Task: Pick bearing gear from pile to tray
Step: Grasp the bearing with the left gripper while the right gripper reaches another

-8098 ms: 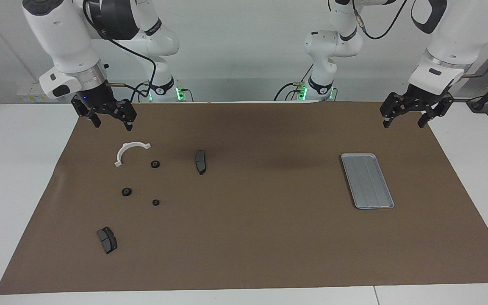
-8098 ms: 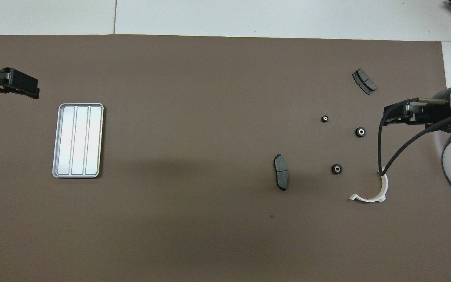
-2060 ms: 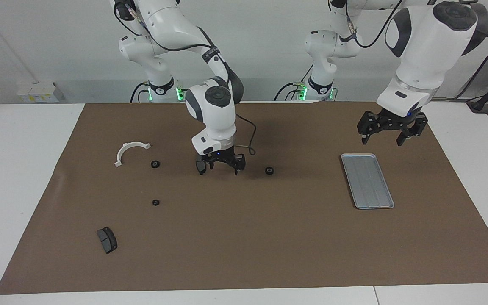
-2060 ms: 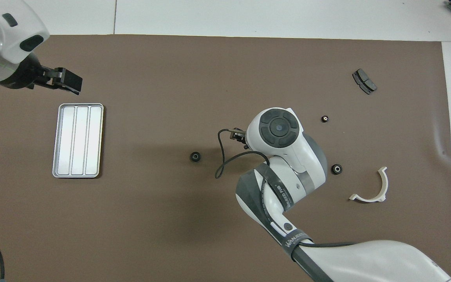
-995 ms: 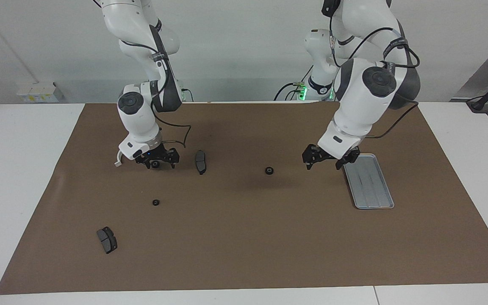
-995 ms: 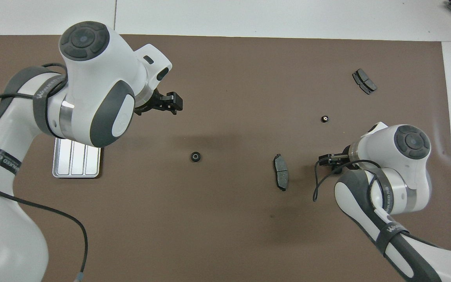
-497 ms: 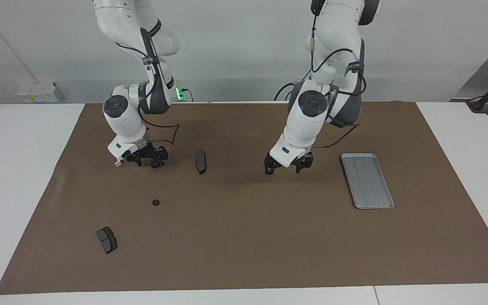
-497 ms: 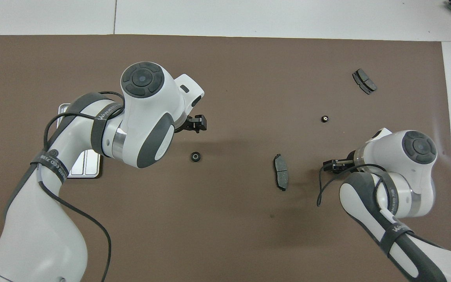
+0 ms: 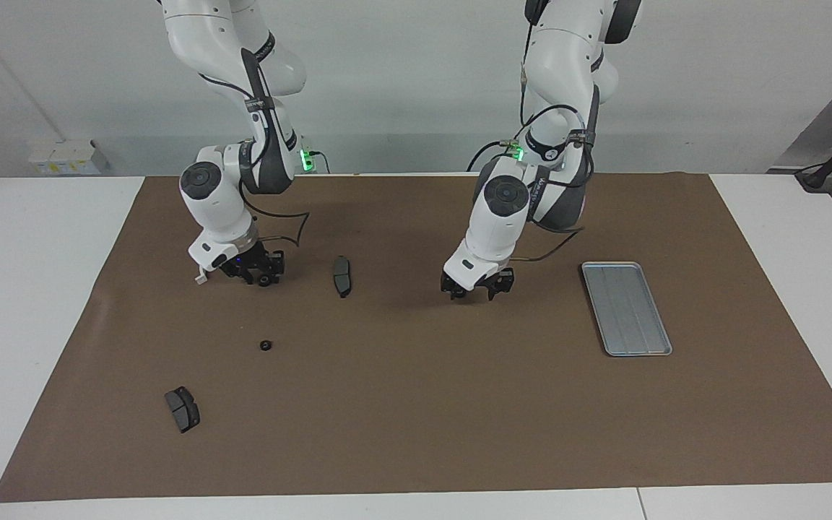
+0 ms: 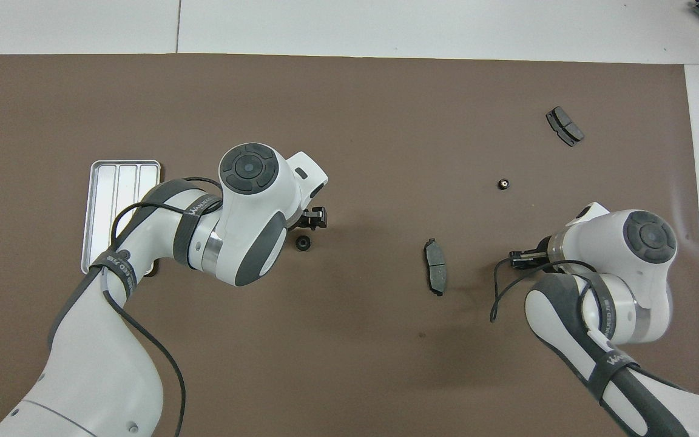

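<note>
Starting at the right arm's end of the table, a dark grey brake pad [image 9: 183, 409] lies on the brown mat [image 9: 416, 404], farther from the robots than anything else in the pile. Nearer the robots, only one tip of the white bracket [image 9: 201, 276] shows past the right arm's wrist.

The right gripper [image 9: 257, 278] is down at the mat just beside that bracket, right at a black ring [image 9: 266, 281]. It looks drawn in close about the ring, but I cannot tell whether it is open or closed, nor whether it has the ring.

Farther from the robots than this lies the smallest ring [image 9: 265, 345], on its own on the mat. Toward the middle of the table, a second brake pad [image 9: 342, 275] lies flat, apart from both grippers.

Next comes the left gripper [image 9: 476, 292], low over the middle of the mat. Its jaws stand wide apart and hold nothing. The middle ring [image 10: 303, 243] sits on the mat just beside its fingertips (from above it shows clear of them).

Last, toward the left arm's end, the silver tray [image 9: 627, 308] lies flat on the mat, well apart from all three rings.
</note>
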